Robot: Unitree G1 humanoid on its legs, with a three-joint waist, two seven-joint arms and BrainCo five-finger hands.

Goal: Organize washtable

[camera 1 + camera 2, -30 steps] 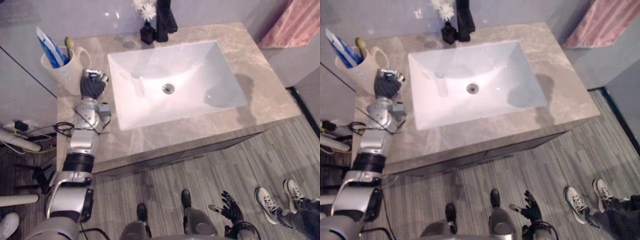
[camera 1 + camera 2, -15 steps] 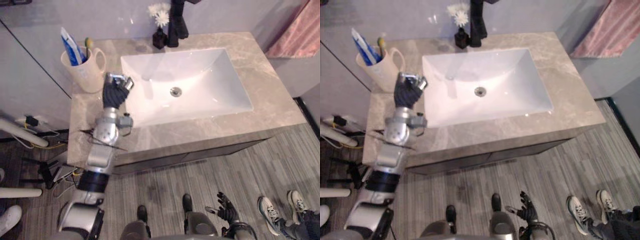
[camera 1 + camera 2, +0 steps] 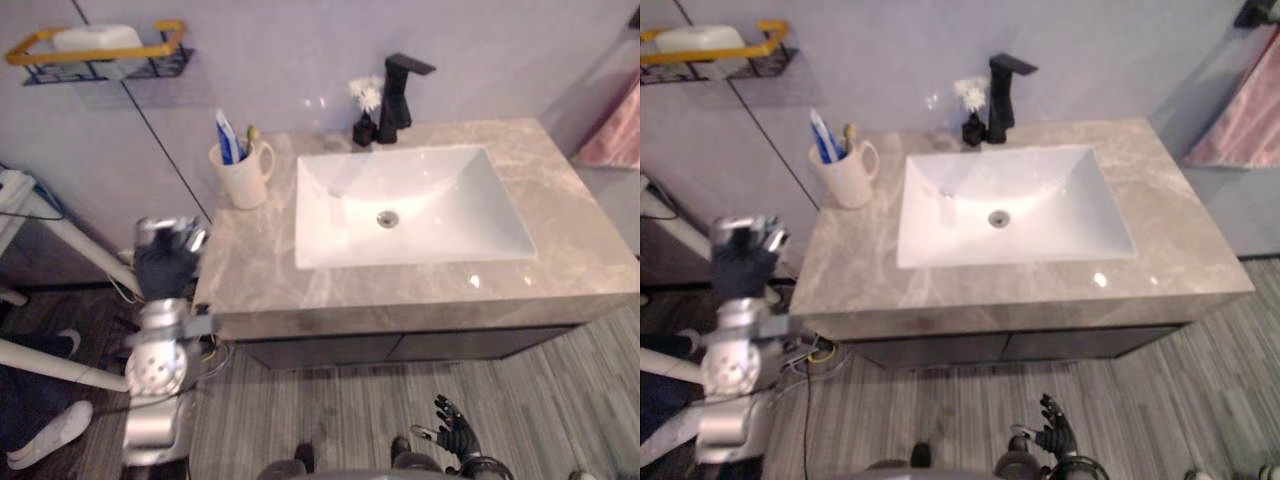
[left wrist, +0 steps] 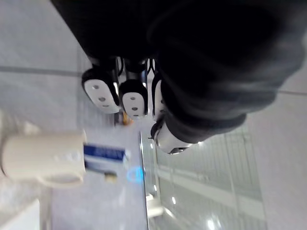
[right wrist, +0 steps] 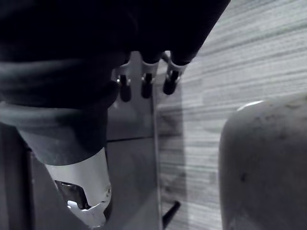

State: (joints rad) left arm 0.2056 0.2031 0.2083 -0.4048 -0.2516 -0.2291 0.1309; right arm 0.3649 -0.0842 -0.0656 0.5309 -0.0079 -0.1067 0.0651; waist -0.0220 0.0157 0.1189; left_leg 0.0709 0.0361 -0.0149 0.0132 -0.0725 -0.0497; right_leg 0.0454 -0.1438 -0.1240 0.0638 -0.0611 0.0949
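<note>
Note beige marble surface (image 3: 260, 270) with white rectangular sink basin (image 3: 440, 215) set in it. Find cream ceramic mug (image 3: 243, 178) upright on the surface at the back left, just beside the basin's left rim, holding blue-and-white toothpaste tube (image 3: 228, 138) and toothbrush with a yellowish head (image 3: 253, 133). Find black angular faucet (image 3: 398, 90) behind the basin, with small black vase of white flowers (image 3: 364, 128) just beside it. See black wire wall shelf with yellow rail (image 3: 100, 55) high on the wall, well left of the mug, carrying white block (image 3: 95, 38). Locate left hand (image 3: 165, 262) raised off the surface's left edge, apart from the mug; read its fingers (image 4: 134, 98) as curled in, clasping nothing. Locate right hand (image 3: 455, 435) low over grey wood-grain floor (image 3: 330, 410), fingers (image 5: 146, 86) spread apart, empty.
</note>
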